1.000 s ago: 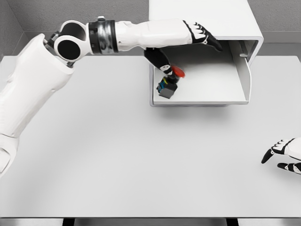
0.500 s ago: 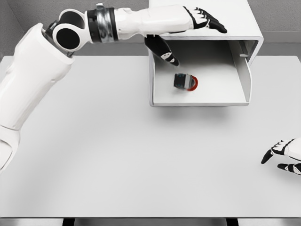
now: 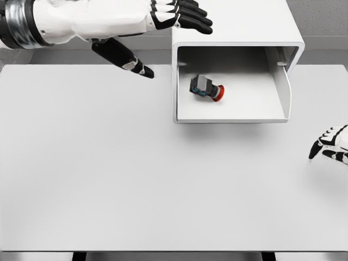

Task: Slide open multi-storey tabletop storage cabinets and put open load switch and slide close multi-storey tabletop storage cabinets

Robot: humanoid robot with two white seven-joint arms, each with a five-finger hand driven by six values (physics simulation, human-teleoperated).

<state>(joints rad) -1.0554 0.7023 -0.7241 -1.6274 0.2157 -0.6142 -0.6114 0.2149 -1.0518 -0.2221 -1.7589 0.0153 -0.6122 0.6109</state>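
One load switch [image 3: 206,88] now lies in our open drawer [image 3: 231,111], right of and below our left robot hand [image 3: 163,19], which has pulled away, fingers spread and empty. Next we shut it.

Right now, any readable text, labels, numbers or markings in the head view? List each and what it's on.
None readable.
The load switch in the open drawer: red end, dark body with small blue-green patches, too small to tell whether they carry any print.
The cabinet, the table, the left hand and the right hand: no text or markings visible.
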